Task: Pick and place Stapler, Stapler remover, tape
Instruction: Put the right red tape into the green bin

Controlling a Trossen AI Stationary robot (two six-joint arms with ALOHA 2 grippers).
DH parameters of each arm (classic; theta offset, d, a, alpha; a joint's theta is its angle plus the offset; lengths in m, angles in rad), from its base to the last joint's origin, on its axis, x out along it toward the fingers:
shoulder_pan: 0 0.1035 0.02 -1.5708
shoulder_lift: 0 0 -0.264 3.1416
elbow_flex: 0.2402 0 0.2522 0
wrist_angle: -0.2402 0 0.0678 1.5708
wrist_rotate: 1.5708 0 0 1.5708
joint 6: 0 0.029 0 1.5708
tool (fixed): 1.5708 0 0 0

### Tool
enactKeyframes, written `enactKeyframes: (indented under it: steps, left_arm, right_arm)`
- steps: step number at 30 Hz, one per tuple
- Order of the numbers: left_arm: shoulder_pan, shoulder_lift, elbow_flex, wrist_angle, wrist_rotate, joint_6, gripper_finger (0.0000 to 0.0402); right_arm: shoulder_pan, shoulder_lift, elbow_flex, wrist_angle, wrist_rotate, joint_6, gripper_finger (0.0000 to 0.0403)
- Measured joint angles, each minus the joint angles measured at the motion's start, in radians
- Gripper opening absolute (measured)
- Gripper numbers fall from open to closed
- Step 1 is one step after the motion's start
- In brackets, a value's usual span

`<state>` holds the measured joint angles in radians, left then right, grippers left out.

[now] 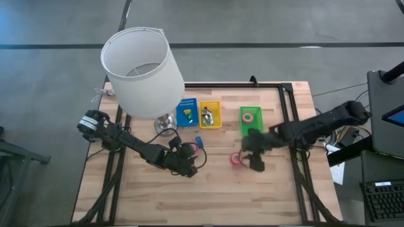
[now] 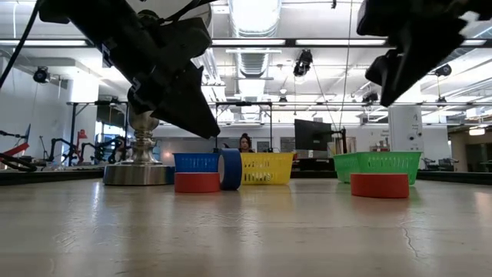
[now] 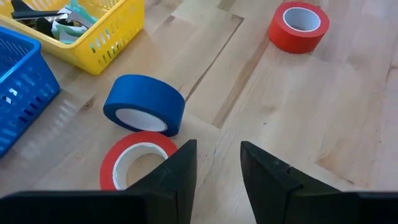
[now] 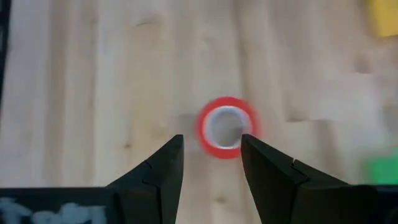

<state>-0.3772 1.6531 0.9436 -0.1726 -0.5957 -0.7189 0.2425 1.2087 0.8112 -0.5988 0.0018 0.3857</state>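
Overhead, we saw two dark arms reaching over a pale wooden surface (image 1: 208,189). Our right end effector (image 4: 211,163) hung above the surface with its two fingers apart and nothing between them; a red tape roll (image 4: 226,127) lay flat just ahead of and below the fingertips, well apart from the other rolls. Our left end effector (image 3: 217,169) also stood with fingers apart and empty. Directly under and ahead of it lay a second red tape roll (image 3: 137,158), flat, with a blue tape roll (image 3: 144,106) on edge, leaning against it. A third red roll sat inside the green tray (image 1: 250,117), beyond the right end effector. Past the left end effector stood a yellow tray (image 1: 211,115) holding the stapler remover (image 1: 206,116), beside a blue tray (image 1: 186,112), with a white-shaded lamp (image 1: 142,70) behind them. We could not pick out a stapler.

We judged the rolls to be light, rigid rings with a smooth, somewhat slick outer face. Lying flat, each seemed best taken either across its outer width or with one finger inside the pale core and one outside, pinching the wall. The leaning blue roll might tip if its red neighbour were lifted.
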Motion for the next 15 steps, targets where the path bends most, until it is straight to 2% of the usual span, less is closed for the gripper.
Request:
enactKeyframes:
  steps: [6,15]
  left_arm:
    - [0.007,0.000,0.000,0.027,0.000,0.046,0.0126]
    - [0.042,0.000,0.000,0.089,0.000,0.188,0.0126]
  right_arm:
    - [0.116,0.150,0.001,0.138,0.001,0.013,0.0157]
    - [0.126,0.347,0.027,0.141,0.032,0.018,0.0157]
